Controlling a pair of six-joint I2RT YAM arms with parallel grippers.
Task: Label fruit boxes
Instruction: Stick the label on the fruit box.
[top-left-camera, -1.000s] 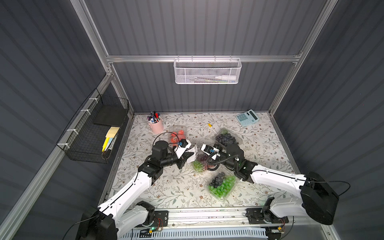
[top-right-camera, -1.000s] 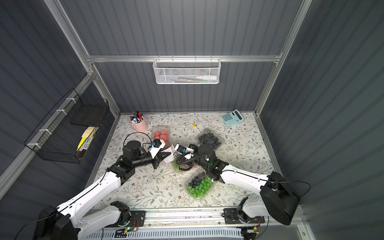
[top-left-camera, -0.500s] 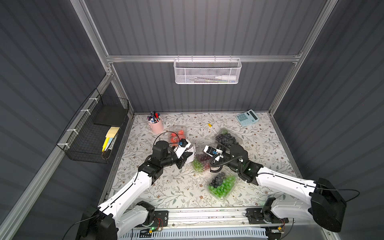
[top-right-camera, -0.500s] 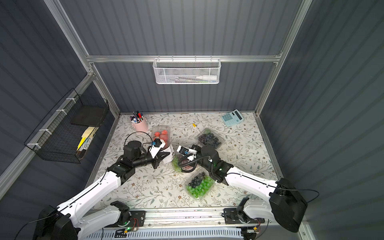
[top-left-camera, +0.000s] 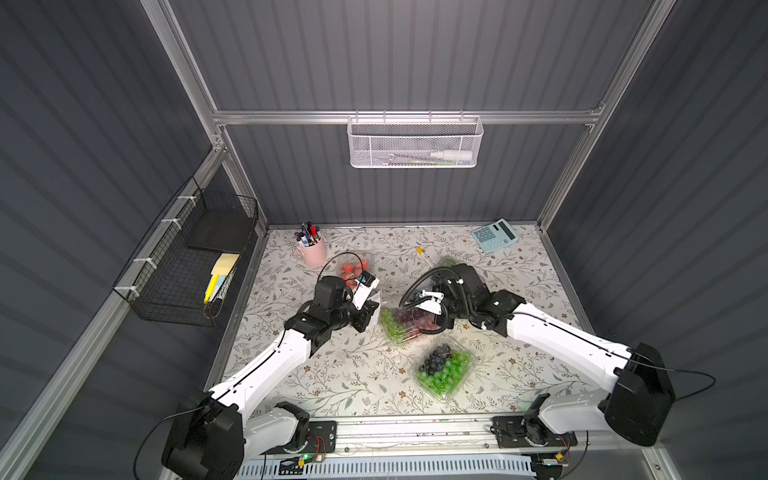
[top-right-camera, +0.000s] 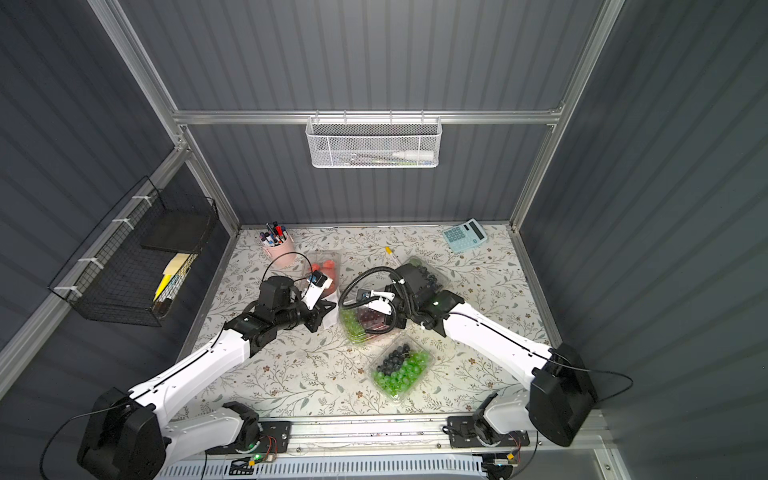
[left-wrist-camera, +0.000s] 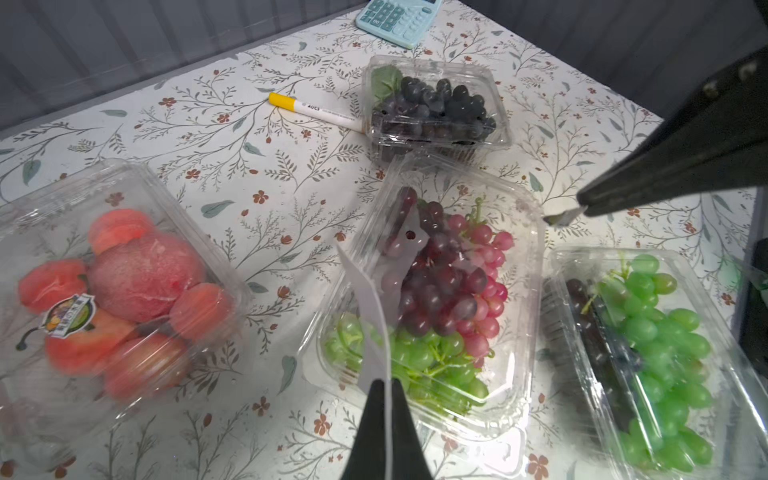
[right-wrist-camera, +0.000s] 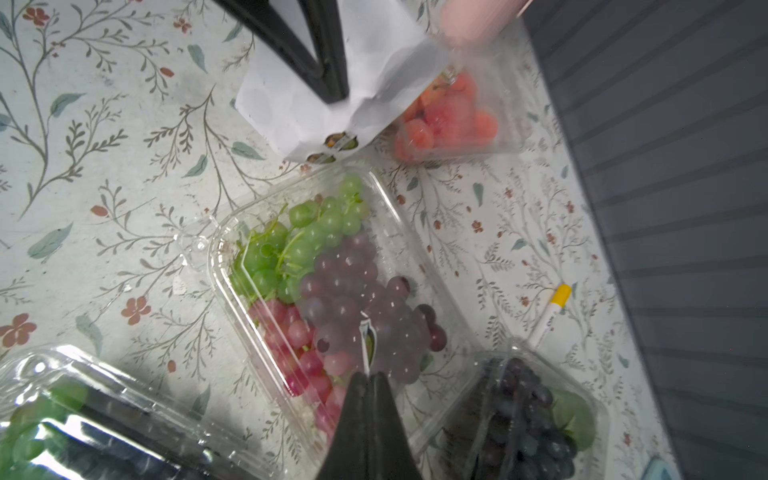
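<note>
Four clear fruit boxes lie on the floral table. The box of red-orange fruit carries a round sticker. The dark grape box sits farther back, the green and red grape box in the middle, and the box of green grapes with dark berries nearest the front. My left gripper is shut on the white sticker sheet, held upright beside the mixed grape box. My right gripper is shut on a small peeled sticker and hovers over that box's lid.
A white marker with a yellow cap lies next to the dark grape box. A calculator is at the back right and a pink pen cup at the back left. A black wire basket hangs on the left wall.
My right gripper has drawn back from the sticker sheet to the right, carrying a sticker, and now hangs over the mixed grape box. The left arm has come down a little.
</note>
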